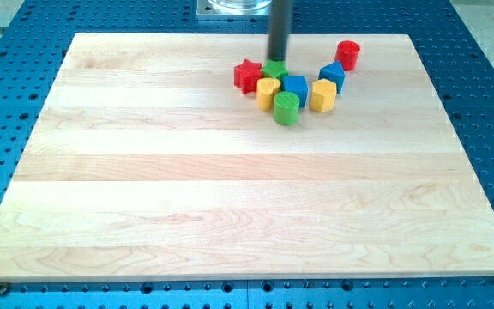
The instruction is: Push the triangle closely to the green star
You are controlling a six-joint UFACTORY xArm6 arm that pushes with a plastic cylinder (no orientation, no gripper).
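The green star [274, 71] sits near the view's top centre, partly hidden behind my tip [277, 59], which stands at its top edge and seems to touch it. The blue block [333, 75] that looks like the triangle lies to the star's right, about a block's width past the blue cube [295, 88]. A red star [247, 75] touches the green star's left side.
A yellow block [268, 93] and a green cylinder [286, 109] lie just below the green star. A yellow hexagon [322, 96] sits under the blue triangle. A red cylinder [348, 54] stands at the upper right. The wooden board [230, 197] lies on a blue perforated table.
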